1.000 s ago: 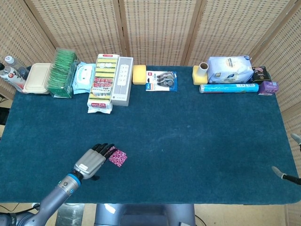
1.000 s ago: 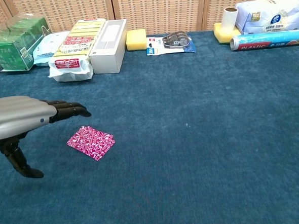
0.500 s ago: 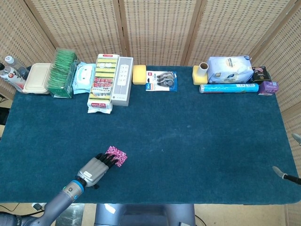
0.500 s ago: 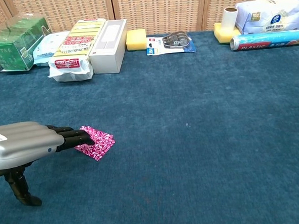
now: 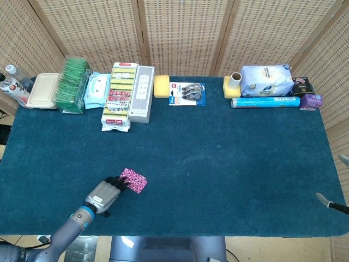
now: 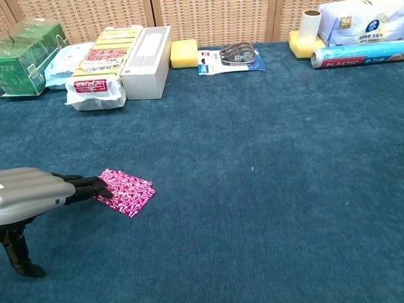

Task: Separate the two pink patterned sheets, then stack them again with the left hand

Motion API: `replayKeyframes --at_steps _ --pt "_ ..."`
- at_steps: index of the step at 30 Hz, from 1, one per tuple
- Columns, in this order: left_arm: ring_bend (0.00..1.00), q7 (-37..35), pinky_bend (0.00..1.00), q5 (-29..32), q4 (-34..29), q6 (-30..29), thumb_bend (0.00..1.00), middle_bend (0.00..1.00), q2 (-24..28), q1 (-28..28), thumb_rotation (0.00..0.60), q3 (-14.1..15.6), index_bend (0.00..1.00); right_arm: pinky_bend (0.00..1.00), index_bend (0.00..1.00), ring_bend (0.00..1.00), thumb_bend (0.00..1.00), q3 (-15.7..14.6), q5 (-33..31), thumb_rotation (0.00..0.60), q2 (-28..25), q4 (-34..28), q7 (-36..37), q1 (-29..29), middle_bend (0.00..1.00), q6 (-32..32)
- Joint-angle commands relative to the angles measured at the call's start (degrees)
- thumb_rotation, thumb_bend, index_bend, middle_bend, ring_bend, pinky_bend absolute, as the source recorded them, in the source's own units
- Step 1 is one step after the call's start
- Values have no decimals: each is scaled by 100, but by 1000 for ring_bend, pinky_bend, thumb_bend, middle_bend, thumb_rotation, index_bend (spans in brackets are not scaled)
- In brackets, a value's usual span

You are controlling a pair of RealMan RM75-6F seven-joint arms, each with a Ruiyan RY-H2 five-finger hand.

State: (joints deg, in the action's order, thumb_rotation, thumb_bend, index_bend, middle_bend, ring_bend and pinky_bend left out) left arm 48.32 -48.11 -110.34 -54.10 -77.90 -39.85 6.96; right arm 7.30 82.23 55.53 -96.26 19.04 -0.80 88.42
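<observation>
Two sheets: the pink patterned sheets [image 6: 125, 191] lie as one stack on the table [image 6: 274, 209], near its front left; no second sheet shows apart, so the separating looks not yet done and the restacking is left
Left hand: the left hand [image 6: 28, 197] reaches in low from the left, palm down, fingers stretched nearly flat; its fingertips [image 6: 100, 188] touch the stack's left edge; it holds nothing, fingers extended, thumb hanging below
Left arm: comes up from the front left corner in the head view; left hand [image 5: 103, 194] beside the stack [image 5: 134, 179]
Right hand: only thin tips show at the far right edge; I cannot tell its state
</observation>
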Motion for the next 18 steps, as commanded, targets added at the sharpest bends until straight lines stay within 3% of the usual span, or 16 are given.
replayKeyframes --at_steps 1,18 --pt "0 -9 101 175 16 -56 113 0 64 -72 600 40 0 31 114 0 0 0 5 600 1 1 4 -6 0 15" --pt "0 -872 101 185 317 -55 114 0 647 79 600 192 0 28 114 0 0 -11 0 600 -34 -7 93 -11 0 -8"
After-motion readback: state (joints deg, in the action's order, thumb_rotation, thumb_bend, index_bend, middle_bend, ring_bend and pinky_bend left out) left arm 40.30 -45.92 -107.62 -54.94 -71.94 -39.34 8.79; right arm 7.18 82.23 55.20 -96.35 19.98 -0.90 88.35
